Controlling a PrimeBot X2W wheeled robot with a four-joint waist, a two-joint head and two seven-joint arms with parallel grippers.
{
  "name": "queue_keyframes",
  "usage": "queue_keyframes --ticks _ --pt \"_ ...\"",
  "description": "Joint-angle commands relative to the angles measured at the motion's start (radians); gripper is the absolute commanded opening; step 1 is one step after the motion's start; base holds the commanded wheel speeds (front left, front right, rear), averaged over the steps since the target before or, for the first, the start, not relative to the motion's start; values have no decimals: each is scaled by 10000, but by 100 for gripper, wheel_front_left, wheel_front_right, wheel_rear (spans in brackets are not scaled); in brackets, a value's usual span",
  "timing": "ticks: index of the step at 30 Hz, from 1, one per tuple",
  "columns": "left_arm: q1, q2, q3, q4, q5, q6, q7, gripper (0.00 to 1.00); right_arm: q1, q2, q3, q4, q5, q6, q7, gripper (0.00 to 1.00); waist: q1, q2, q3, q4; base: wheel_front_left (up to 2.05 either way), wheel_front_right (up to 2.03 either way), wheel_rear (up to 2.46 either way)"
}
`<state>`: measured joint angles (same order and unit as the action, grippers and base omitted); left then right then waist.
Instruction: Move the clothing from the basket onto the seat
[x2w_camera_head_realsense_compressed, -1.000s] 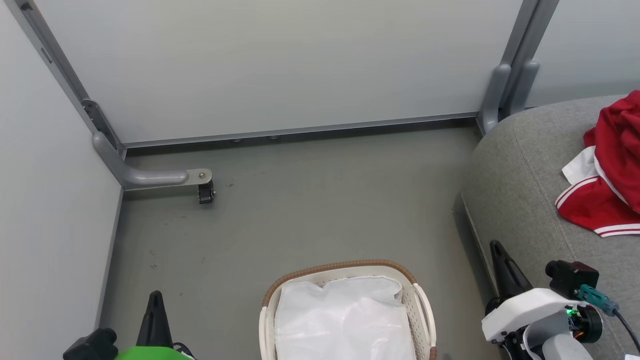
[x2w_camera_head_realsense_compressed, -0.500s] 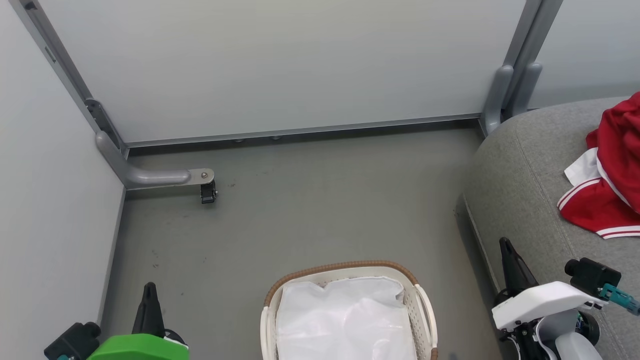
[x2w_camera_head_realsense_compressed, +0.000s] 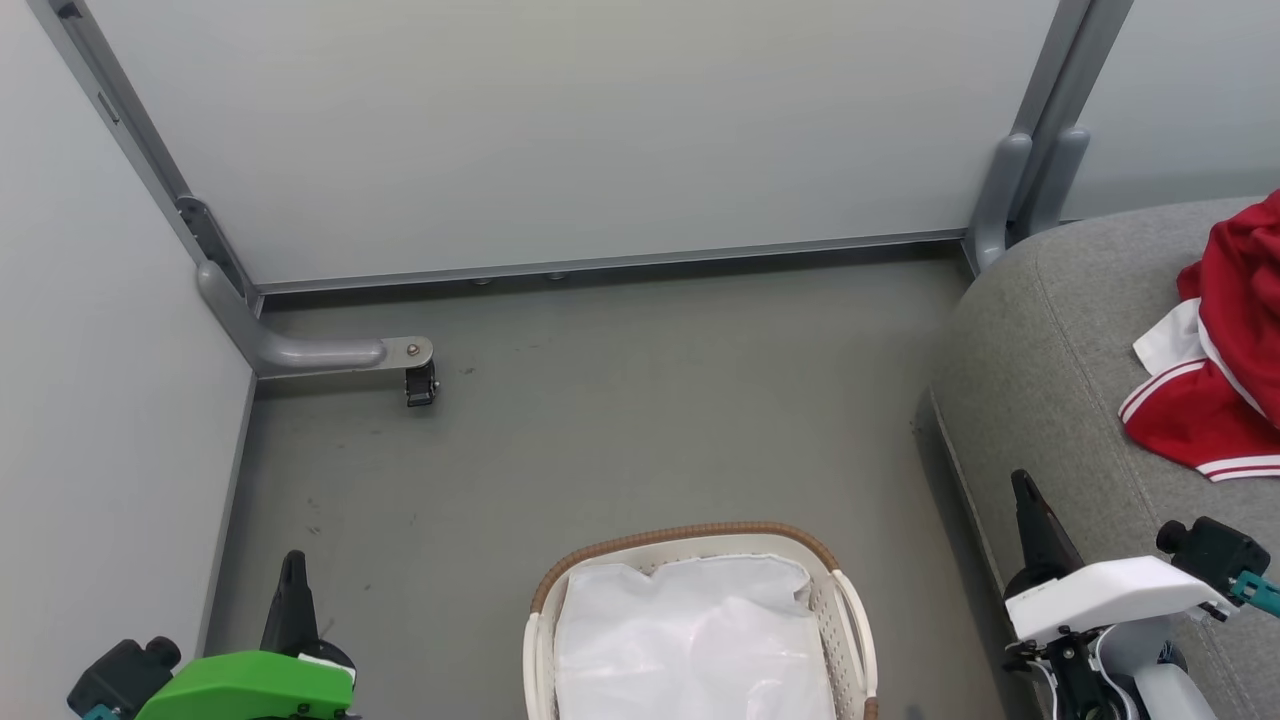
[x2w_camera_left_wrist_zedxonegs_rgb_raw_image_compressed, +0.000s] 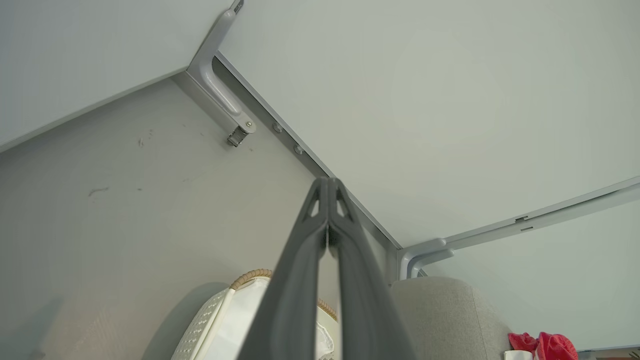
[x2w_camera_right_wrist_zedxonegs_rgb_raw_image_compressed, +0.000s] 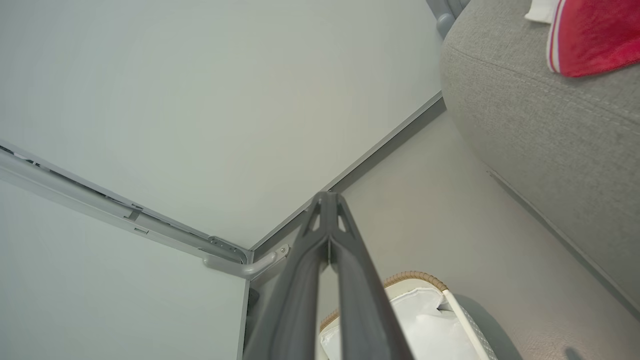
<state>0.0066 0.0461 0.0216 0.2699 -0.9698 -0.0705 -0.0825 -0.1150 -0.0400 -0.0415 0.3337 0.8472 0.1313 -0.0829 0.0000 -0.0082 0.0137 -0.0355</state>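
The red clothing (x2w_camera_head_realsense_compressed: 1225, 365) with white panels and striped trim lies on the grey seat (x2w_camera_head_realsense_compressed: 1040, 350) at the right edge of the head view. It also appears as a red heap (x2w_camera_left_wrist_zedxonegs_rgb_raw_image_compressed: 545, 346) and as red cloth (x2w_camera_right_wrist_zedxonegs_rgb_raw_image_compressed: 592, 35) on the seat (x2w_camera_right_wrist_zedxonegs_rgb_raw_image_compressed: 540, 115). The cream basket (x2w_camera_head_realsense_compressed: 845, 610) with a brown rim stands on the floor at bottom centre, holding a shiny white liner (x2w_camera_head_realsense_compressed: 690, 640). My left gripper (x2w_camera_head_realsense_compressed: 293, 560) is shut and empty, left of the basket. My right gripper (x2w_camera_head_realsense_compressed: 1022, 485) is shut and empty, beside the seat's front edge.
Pale partition walls (x2w_camera_head_realsense_compressed: 560, 130) close the space at the back and left. A grey metal foot with a caster (x2w_camera_head_realsense_compressed: 418, 383) juts onto the floor at the left. A grey post (x2w_camera_head_realsense_compressed: 1010, 190) stands by the seat corner. Grey floor (x2w_camera_head_realsense_compressed: 640, 420) lies between the walls and the basket.
Both grippers have risen slightly in the head view, the right one shifting slightly right. The whole picture has also shifted a little, so the camera moved.
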Motion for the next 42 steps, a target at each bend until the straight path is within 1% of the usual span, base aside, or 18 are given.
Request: queue_keyframes --ticks 1,20,42 --pt "-318 37 73 -132 -311 -67 70 0 -59 -69 -57 -174 354 -4 71 0 0 29 -2 6 0 0 0" --pt "-595 45 336 -176 -2148 -237 644 0 -18 -89 -266 -405 2553 -4 656 0 0 41 -26 87 0 0 0" --pt "-869 54 593 -222 -3927 -393 1193 0 28 -105 -462 -623 4645 -6 1200 0 0 55 -54 180 0 0 0"
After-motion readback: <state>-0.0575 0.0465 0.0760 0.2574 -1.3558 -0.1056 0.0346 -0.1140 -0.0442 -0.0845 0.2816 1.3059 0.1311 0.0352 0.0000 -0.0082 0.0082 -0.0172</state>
